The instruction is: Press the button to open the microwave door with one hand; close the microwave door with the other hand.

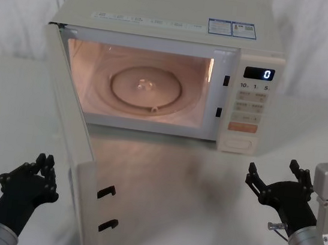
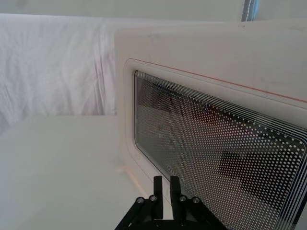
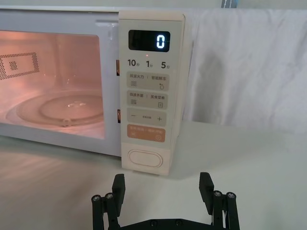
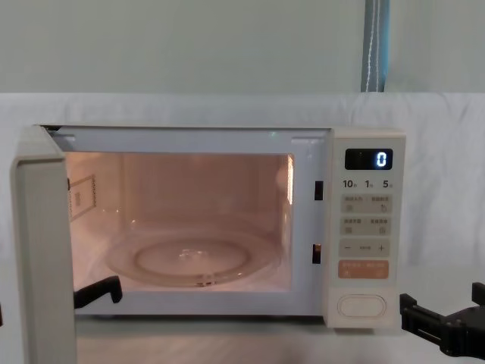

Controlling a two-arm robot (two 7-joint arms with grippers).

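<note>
Right tool (image 1: 278, 177) spread, clear of button (image 1: 239, 144).

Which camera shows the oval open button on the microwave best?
The right wrist view: the button sits close and head-on, just beyond the open right gripper. The chest view shows it smaller, at the panel's bottom; the head view, smaller still, from above.

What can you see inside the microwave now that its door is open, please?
Inside the microwave, a round glass turntable lies on the lit floor, with nothing on it. The open microwave door leaves the left inner wall visible in the chest view.
</note>
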